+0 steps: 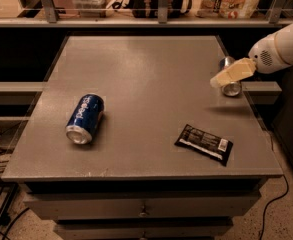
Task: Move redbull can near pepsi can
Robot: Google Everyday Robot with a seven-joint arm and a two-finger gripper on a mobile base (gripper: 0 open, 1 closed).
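Gripper (221, 79) hung over redbull can (232, 89) at table (151, 59) edge, not yet touching | grip: could not tell | pepsi can (85, 118) lay sideways, well apart

Dim overhead light washed the table (146, 64); a soft shadow lay below the gripper (217, 80) at the table's right edge, while the pepsi can (86, 117) glinted at its rim.

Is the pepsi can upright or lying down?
Lying on its side: the pepsi can shows its silver end. The gripper is at the redbull can.
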